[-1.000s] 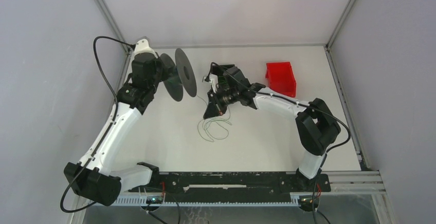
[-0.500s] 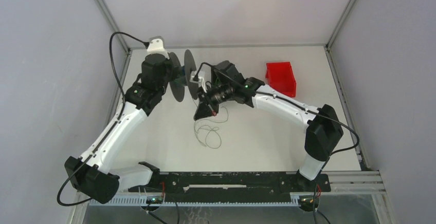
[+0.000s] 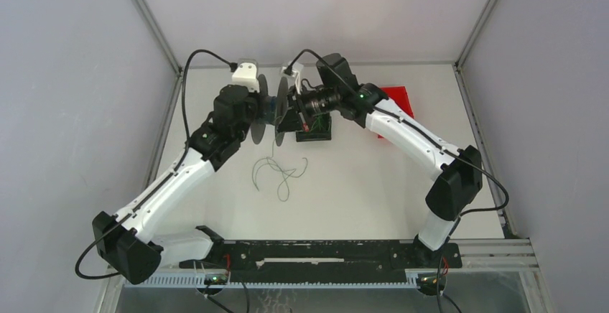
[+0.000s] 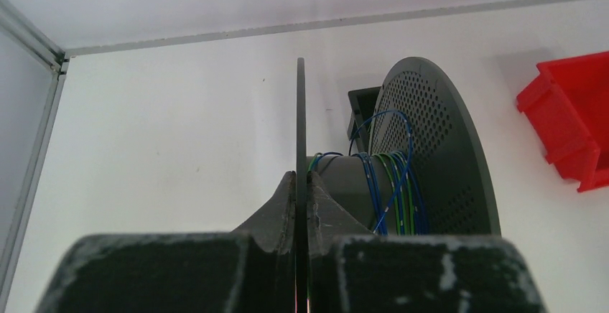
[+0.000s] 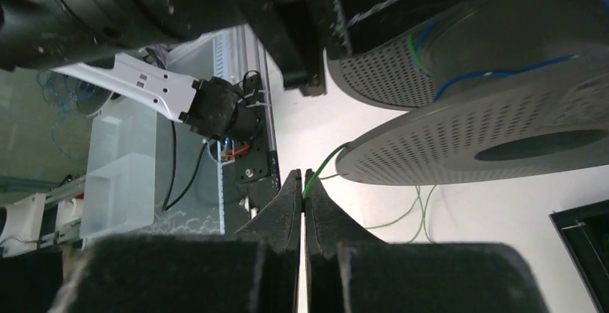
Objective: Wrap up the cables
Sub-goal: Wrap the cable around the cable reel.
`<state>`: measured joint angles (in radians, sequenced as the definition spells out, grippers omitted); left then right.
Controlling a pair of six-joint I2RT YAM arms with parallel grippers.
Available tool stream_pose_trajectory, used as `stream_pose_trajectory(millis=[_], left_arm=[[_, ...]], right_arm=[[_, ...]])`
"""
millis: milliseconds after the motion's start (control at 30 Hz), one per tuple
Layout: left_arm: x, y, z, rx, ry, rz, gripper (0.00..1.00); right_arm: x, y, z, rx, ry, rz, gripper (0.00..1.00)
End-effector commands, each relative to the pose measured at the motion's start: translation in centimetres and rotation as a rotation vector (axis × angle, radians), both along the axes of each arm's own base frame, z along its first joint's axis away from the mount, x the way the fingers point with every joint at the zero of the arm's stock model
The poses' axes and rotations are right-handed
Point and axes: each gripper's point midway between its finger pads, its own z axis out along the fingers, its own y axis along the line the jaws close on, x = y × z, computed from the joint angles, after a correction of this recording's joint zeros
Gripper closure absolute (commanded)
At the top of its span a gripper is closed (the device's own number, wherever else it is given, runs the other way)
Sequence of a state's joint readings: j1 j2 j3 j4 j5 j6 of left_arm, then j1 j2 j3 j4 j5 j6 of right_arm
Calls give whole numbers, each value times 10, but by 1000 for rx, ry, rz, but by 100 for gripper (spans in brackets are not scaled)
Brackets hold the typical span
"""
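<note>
A dark grey plastic spool (image 3: 271,110) with two thin round flanges hangs above the far middle of the matte white table (image 3: 359,184), its axis running left to right. The wrist views show the flanges dotted with fine perforations and a smooth hub between them. Thin green cable lies as slack, hair-fine loops on the table just near of the spool. A few green and blue turns are wound around the hub.

The left gripper (image 4: 301,181) is clamped on the rim of the left flange, its dark, rough-faced fingers pressed flat against both sides of the disc. The left arm runs from its near-left base diagonally toward the far middle, with the forearm raised. The right gripper (image 5: 303,186) is pinched together on a single green strand (image 5: 321,164) just beside a flange rim. The right arm climbs from its near-right base, bends at an elbow on the right and stretches far and left, so both wrists meet at the spool.

A glossy red plastic bin (image 3: 399,96) sits at the far right, partly behind the right forearm. A small black square box (image 3: 316,128) lies just near of the right wrist.
</note>
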<state>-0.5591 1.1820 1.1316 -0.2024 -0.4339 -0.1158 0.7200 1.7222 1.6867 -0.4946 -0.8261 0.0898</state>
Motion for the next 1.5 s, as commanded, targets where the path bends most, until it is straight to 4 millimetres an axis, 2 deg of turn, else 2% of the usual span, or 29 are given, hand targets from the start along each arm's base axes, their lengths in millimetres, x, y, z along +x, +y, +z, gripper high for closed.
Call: stream_pose_trajectory(millis=[0, 300, 667, 1233, 1467], left_arm=[[-1, 6, 25, 54, -112, -3, 100], [-5, -2, 21, 123, -118, -47, 100], [-11, -5, 13, 184, -118, -89, 100], [-20, -24, 8, 143, -91, -200, 100], [-23, -21, 19, 88, -89, -192, 100]], right_arm=[[12, -3, 38, 84, -7, -16, 96], [42, -17, 42, 76, -43, -118, 95], [86, -46, 39, -36, -209, -322, 94], [141, -77, 27, -190, -377, -540, 91], [163, -96, 9, -226, -344, -583, 88]])
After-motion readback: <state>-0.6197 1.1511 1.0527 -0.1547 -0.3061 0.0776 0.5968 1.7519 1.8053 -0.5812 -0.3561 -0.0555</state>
